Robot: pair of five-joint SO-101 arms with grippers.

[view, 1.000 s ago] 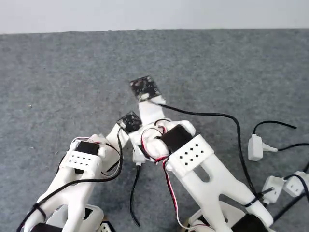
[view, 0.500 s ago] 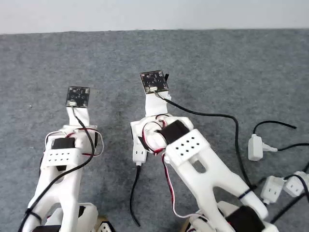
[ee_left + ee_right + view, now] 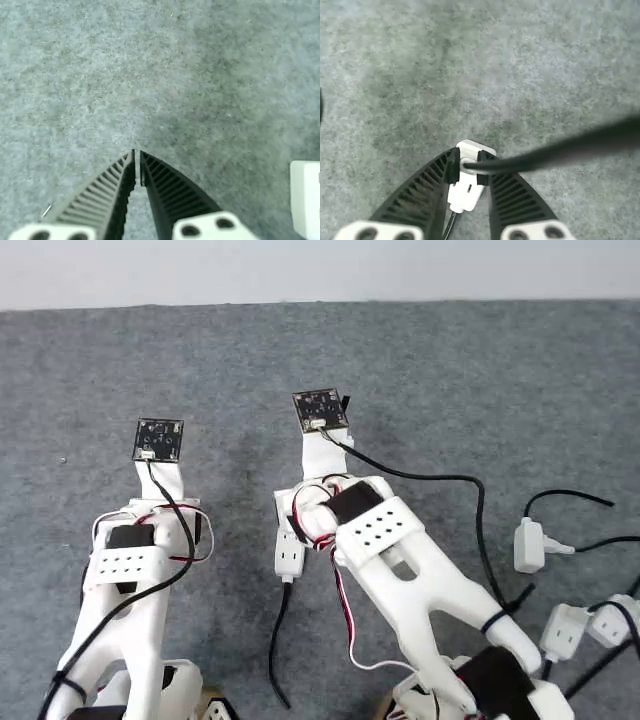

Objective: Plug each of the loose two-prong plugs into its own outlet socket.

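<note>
Left arm (image 3: 127, 568) withdrawn, right pincer (image 3: 467, 165) clamps connector (image 3: 465, 189)

A grey carpet (image 3: 450, 370) covers the table: matt, rough cloth with a fuzzy, speckled nap. The white plug (image 3: 465, 187) is smooth plastic with a faint sheen. The right gripper (image 3: 468, 162) presses the plug from both sides with black matt plastic fingers (image 3: 520, 200), finely ribbed. The left gripper (image 3: 137, 155) has the same ribbed finish. The black cable (image 3: 560, 147) crossing over the plug looks smooth and rubbery. Behind the plug, the right arm (image 3: 445, 595) is smooth white plastic, slightly glossy.
</note>
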